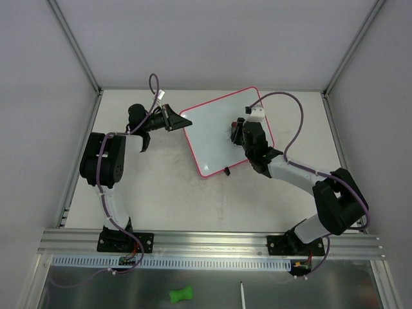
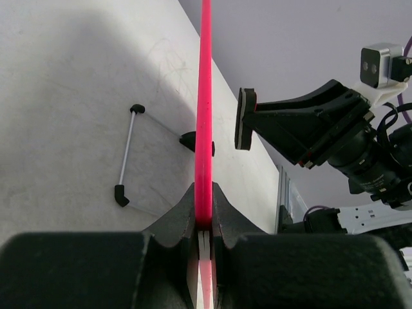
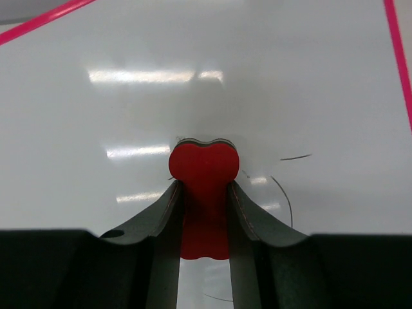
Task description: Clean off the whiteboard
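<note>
The whiteboard [image 1: 219, 132], white with a thin pink-red frame, lies tilted in the middle of the table. My left gripper [image 1: 182, 121] is shut on its left edge; in the left wrist view the pink frame [image 2: 205, 96] runs edge-on up from between the jaws of that gripper [image 2: 204, 215]. My right gripper [image 1: 238, 132] is over the board's right part, shut on a red eraser [image 3: 204, 168] that presses on the white surface [image 3: 129, 96]. Thin black pen lines [image 3: 283, 193] show on the board beside the eraser. A black clip [image 1: 226, 171] sits on the board's near edge.
A thin metal rod with black ends [image 2: 127, 154] and a black clip [image 2: 190, 140] are fixed to the board in the left wrist view. My right arm [image 2: 322, 122] shows beyond the board. A green object [image 1: 181, 294] and a white stick [image 1: 243, 295] lie below the rail.
</note>
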You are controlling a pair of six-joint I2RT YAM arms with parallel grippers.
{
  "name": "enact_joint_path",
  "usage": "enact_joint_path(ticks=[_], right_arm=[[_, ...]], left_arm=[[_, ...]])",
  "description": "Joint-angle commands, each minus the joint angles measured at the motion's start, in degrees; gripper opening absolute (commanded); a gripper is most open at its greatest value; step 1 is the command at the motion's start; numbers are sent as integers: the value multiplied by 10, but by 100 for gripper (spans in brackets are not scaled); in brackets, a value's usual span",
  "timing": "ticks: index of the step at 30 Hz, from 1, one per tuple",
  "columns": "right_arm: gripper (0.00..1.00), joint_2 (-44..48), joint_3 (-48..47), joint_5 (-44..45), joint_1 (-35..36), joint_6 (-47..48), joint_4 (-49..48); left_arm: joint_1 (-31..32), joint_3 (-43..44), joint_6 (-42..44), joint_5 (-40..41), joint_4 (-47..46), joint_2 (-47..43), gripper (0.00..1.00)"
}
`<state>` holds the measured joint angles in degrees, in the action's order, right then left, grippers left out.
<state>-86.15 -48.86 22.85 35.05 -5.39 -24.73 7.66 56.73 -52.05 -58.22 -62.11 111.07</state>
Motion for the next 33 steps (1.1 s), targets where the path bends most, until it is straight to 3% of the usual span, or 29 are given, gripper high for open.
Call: enact_joint_path(ticks=[1,10,16,20,29,33], right_arm=[[0,-21,-31,23,20,35,-35],[0,-66,-62,19,56,98,-60],[0,-110,-97,33,52,75,-33],[0,-116,-95,101,39,6,15],[0,-94,-20,78,-61,-185,63],[0,-74,0,130,-79,-252,111]], left_arm=[[-5,34,-4,-88,20,14,0],[-10,36,-6,-104,23,23,0],[-11,31,19,-97,45,13,0],[-11,30,42,-91,73,5,0],[-11,29,61,-83,101,-5,0],[-11,29,69,-81,111,-10,0]])
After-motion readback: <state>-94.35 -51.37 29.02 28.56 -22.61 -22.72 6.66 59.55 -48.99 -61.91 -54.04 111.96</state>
